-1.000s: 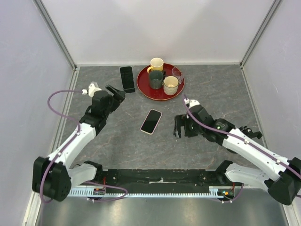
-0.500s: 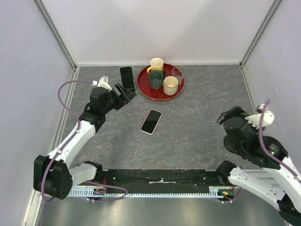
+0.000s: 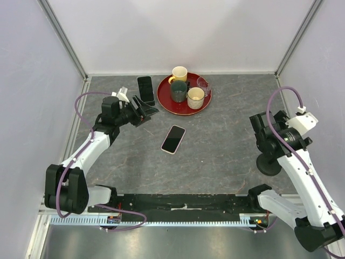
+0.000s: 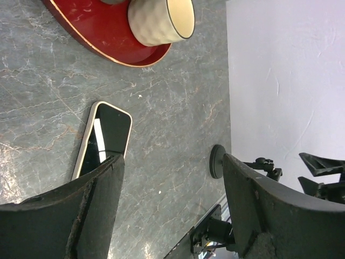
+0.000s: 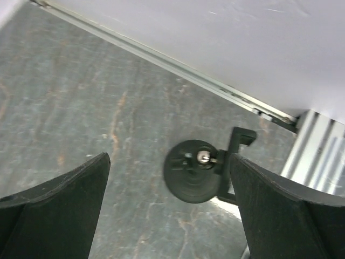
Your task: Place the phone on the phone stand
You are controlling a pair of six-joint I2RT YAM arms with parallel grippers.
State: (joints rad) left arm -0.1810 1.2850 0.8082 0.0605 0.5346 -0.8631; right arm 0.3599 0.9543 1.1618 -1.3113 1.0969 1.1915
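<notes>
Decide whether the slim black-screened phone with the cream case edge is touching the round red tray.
Apart. The left wrist view shows bare grey table between the slim black-screened phone and the round red tray; the top external view shows the same gap.

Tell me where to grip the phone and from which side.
Grip the phone across its two long edges near the middle, coming down from above: it lies flat, screen up, so only that narrow width likely fits the jaws.
</notes>
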